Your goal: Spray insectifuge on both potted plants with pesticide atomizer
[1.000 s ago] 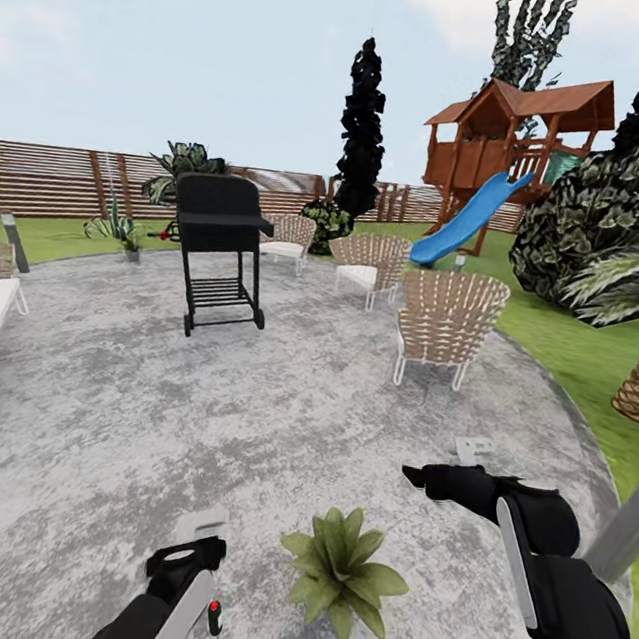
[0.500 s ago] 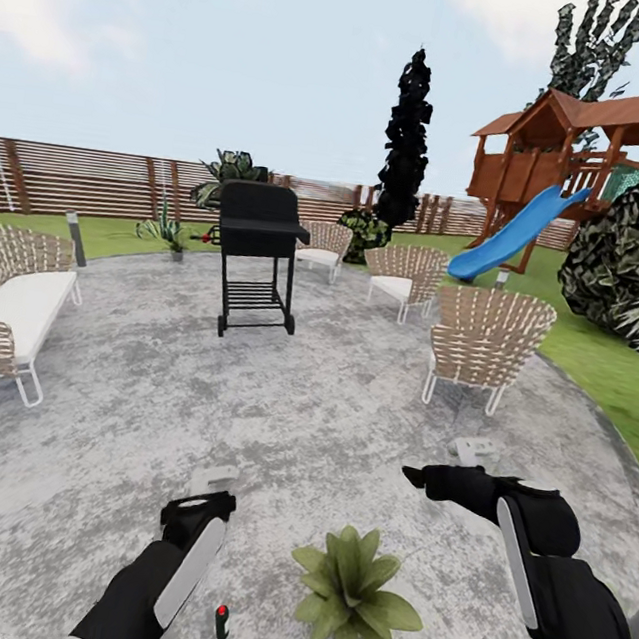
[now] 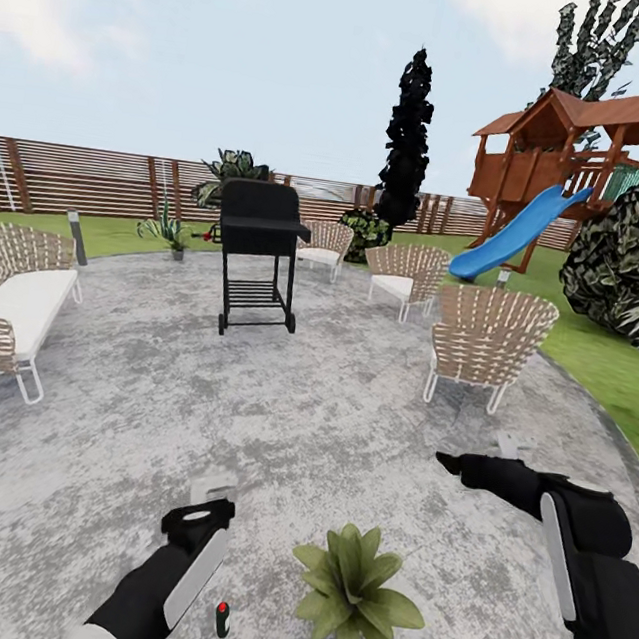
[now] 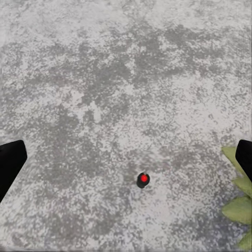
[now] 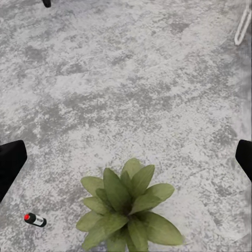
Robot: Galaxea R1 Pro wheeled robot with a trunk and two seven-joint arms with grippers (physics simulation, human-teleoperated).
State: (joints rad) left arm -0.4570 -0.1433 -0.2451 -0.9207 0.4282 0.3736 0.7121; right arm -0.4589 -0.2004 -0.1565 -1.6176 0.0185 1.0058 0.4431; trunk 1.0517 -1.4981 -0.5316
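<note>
— Where did the spray bottle (image 3: 220, 619) stand when you looked down?

— It stood upright on the stone patio (image 3: 298, 407), red tip up, just beside your left pincer (image 3: 199, 517) and near the low green plant (image 3: 356, 593).

— And your pincers?

— Your left pincer hung over the bottle with its fingers (image 4: 10, 164) spread wide, holding nothing. Your right pincer (image 3: 454, 465) reached out above the patio past the plant, also wide open and empty. A black grill (image 3: 258, 251) and wicker chairs (image 3: 486, 341) stood well apart, farther back.
</note>
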